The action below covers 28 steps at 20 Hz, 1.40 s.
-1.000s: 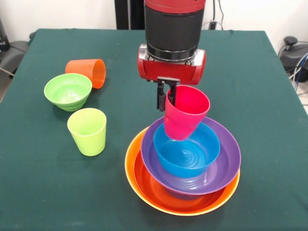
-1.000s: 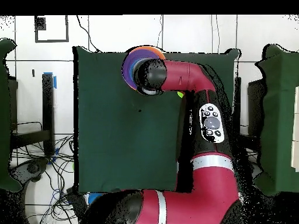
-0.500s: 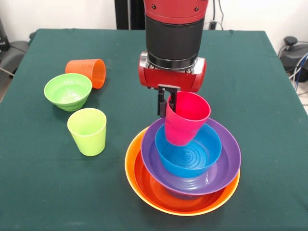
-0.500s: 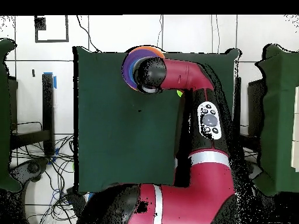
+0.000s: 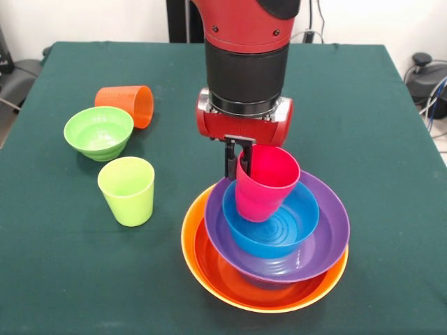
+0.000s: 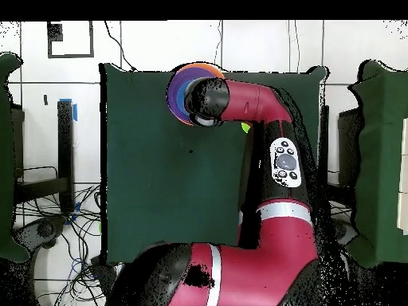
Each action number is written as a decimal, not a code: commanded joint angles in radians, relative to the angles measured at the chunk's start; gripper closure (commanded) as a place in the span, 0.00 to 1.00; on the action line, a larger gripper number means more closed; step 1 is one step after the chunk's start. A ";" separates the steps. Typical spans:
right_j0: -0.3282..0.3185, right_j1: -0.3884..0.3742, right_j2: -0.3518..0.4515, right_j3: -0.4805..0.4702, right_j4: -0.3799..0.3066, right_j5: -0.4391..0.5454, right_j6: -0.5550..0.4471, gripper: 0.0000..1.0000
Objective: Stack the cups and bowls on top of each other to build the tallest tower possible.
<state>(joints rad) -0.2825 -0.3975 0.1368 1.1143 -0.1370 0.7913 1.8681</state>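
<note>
Tower (image 5: 265, 258): nested yellow-orange, red-orange, purple and blue bowls, standing at the bench's (image 5: 363, 105) near middle. Pinkish-red cup (image 5: 263, 183): gripped at its rim by the pincer (image 5: 237, 150), upright, base hanging just inside the blue bowl (image 5: 271, 218), apparently not yet released. Remaining, by my judgement: green bowl (image 5: 98, 132), lime cup (image 5: 127, 190), orange cup (image 5: 128, 105) lying on its side, all well apart to one side.

We see the red and black arm (image 5: 244, 63) descend vertically from the far side, wrist pointing straight down. Our end effector (image 5: 239, 155) grips the rim of the pinkish red cup (image 5: 264, 183), held slightly tilted.
</note>
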 commanded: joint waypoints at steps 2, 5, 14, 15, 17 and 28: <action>0.028 0.017 0.028 -0.026 0.018 -0.046 0.122 1.00; 0.025 0.023 0.033 -0.027 0.027 -0.049 0.113 1.00; 0.014 0.024 0.051 -0.040 0.055 -0.066 0.096 1.00; 0.015 0.024 0.051 -0.043 0.057 -0.065 0.096 1.00; 0.012 0.019 0.052 -0.034 0.062 -0.068 0.096 1.00; 0.000 0.023 0.066 -0.032 0.072 -0.127 0.056 1.00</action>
<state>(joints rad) -0.2834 -0.3778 0.1362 1.1033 -0.0716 0.7269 1.8681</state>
